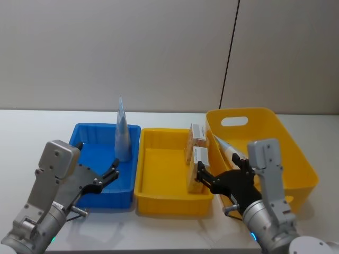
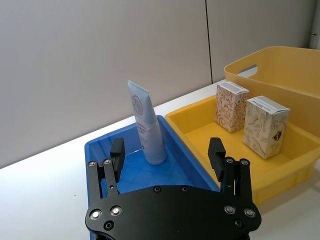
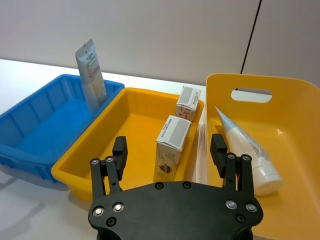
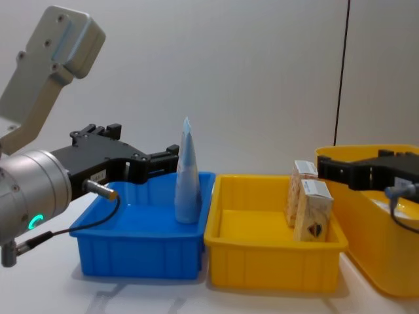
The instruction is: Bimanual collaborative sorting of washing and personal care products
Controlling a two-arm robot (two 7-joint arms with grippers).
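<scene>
A pale-blue tube [image 1: 123, 133] [image 2: 145, 122] [image 4: 186, 180] stands upright at the back of the blue bin [image 1: 95, 153]. Two cream cartons [image 1: 198, 136] [image 1: 195, 170] [image 3: 189, 102] [image 3: 172, 145] stand on the right side of the shallow yellow bin [image 1: 159, 169]. A second tube [image 1: 228, 148] [image 3: 245, 150] lies in the tall yellow bin [image 1: 286, 143]. My left gripper [image 1: 110, 173] [image 2: 166, 155] hovers open over the blue bin's front, short of the standing tube. Beside the near carton, my right gripper [image 1: 204, 173] [image 3: 169, 152] is open and holds nothing.
The three bins stand side by side on a white table [image 1: 32, 132], with a plain wall behind. Bare table lies left of the blue bin and in front of the bins.
</scene>
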